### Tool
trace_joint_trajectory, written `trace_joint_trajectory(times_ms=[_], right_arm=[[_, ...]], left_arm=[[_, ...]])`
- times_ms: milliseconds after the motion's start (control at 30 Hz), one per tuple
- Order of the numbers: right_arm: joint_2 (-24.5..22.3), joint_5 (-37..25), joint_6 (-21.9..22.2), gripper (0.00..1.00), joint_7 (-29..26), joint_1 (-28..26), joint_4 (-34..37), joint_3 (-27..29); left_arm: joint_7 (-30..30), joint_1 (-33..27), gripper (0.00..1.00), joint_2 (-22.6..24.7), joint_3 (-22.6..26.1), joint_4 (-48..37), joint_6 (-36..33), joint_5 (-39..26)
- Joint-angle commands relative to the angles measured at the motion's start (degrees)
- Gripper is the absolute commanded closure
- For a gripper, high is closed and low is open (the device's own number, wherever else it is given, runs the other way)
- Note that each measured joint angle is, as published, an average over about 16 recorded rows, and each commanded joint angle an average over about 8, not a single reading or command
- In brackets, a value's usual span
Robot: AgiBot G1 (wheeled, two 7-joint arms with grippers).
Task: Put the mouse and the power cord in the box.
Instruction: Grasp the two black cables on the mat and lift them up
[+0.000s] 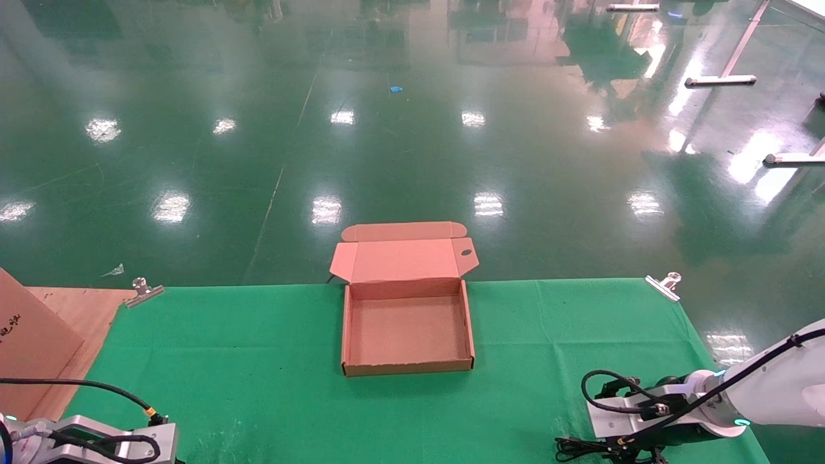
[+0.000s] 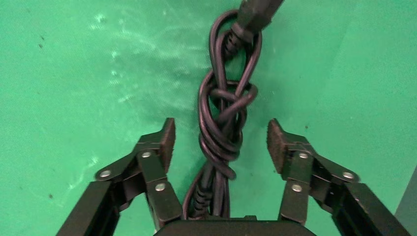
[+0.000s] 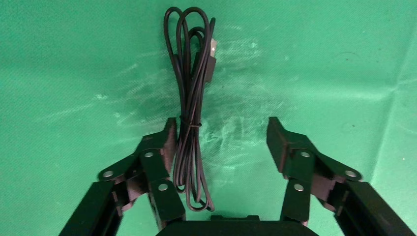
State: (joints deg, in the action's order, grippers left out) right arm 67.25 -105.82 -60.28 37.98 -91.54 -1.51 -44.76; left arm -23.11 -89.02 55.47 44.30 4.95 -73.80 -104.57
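Observation:
The brown box (image 1: 407, 368) stands open and empty at the middle of the green table, its lid (image 1: 403, 261) folded back over the far edge. A USB cable (image 3: 189, 118), a thin tied black bundle with a small plug, lies on the cloth between my right gripper's (image 3: 222, 135) open fingers, close to one pad; part of it shows at the near right (image 1: 577, 448). My left gripper (image 2: 221, 137), at the near left corner, is open around a thicker knotted black cord (image 2: 223, 132) without touching it. The mouse is out of view.
A brown board (image 1: 32, 341) leans at the table's left end on a bare wooden strip. Metal clips (image 1: 143, 291) (image 1: 665, 285) pin the green cloth at the far corners. Beyond the far edge is glossy green floor.

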Motion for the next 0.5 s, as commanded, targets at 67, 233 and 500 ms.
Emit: trace_joint_trajectory(times_ms=[67, 233, 500], right_arm=[[-0.02, 0.11, 0.08, 1.00, 0.20, -0.16, 0.23, 0.08], [0.14, 0.17, 0.04, 1.00, 0.44, -0.13, 0.56, 0.13], [0.47, 0.21, -0.60, 1.00, 0.79, 0.27, 1.02, 0.15]], left_arm=[[-0.25, -0.26, 1.00, -0.20, 0.02, -0.67, 0.37, -0.07], [-0.67, -0.16, 1.00, -0.23, 0.09, -1.56, 0.83, -0.19], [-1.19, 0.26, 1.00, 0.41, 0.31, -2.52, 1.12, -0.50]])
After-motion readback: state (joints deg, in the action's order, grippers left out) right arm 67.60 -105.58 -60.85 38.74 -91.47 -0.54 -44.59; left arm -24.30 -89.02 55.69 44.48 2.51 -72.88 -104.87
